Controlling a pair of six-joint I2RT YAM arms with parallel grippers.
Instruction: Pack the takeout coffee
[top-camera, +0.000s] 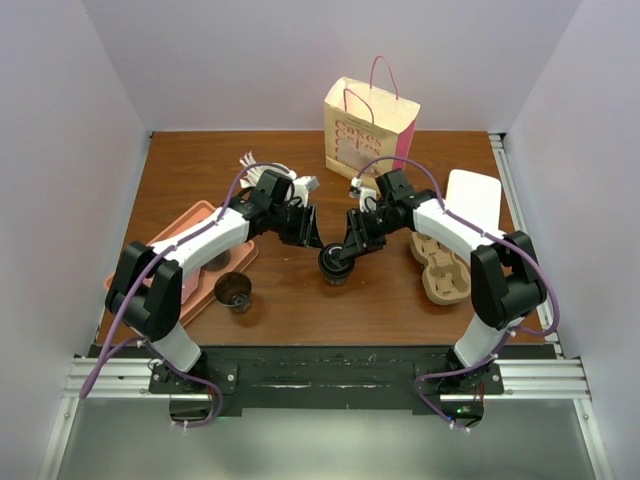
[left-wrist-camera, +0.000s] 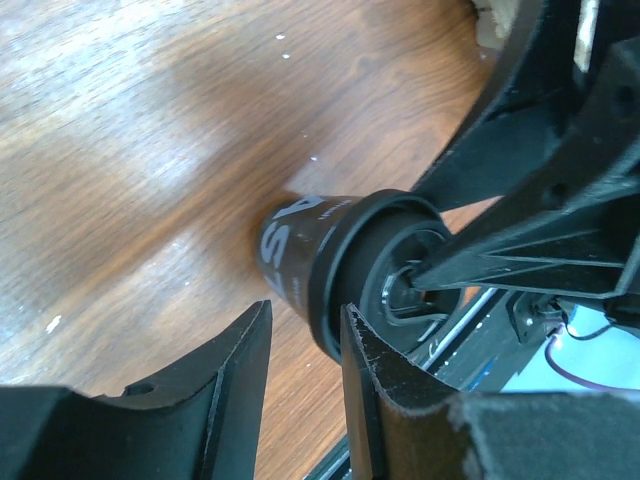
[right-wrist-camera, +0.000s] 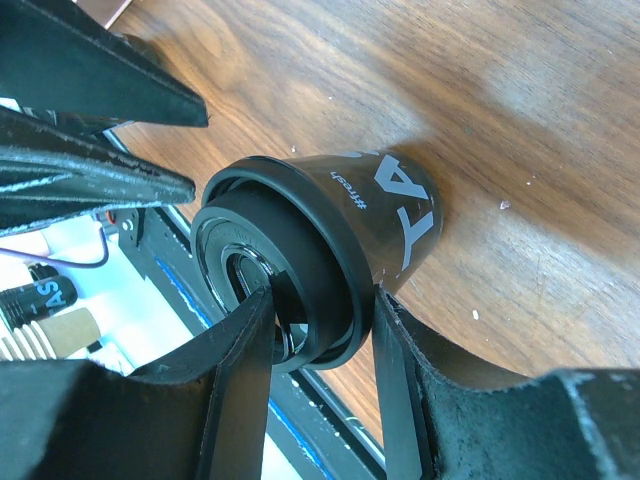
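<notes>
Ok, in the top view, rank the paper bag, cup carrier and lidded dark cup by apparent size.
1. paper bag
2. cup carrier, partly hidden by the right arm
3. lidded dark cup, clearly smallest

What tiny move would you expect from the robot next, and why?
Probably a slight further opening of the left tool. The right tool looks clamped on the lid rim of the takeout coffee, which stands upright on the table. The left tool sits open beside the cup, holding nothing. The pulp carrier waits on the robot's right.
</notes>
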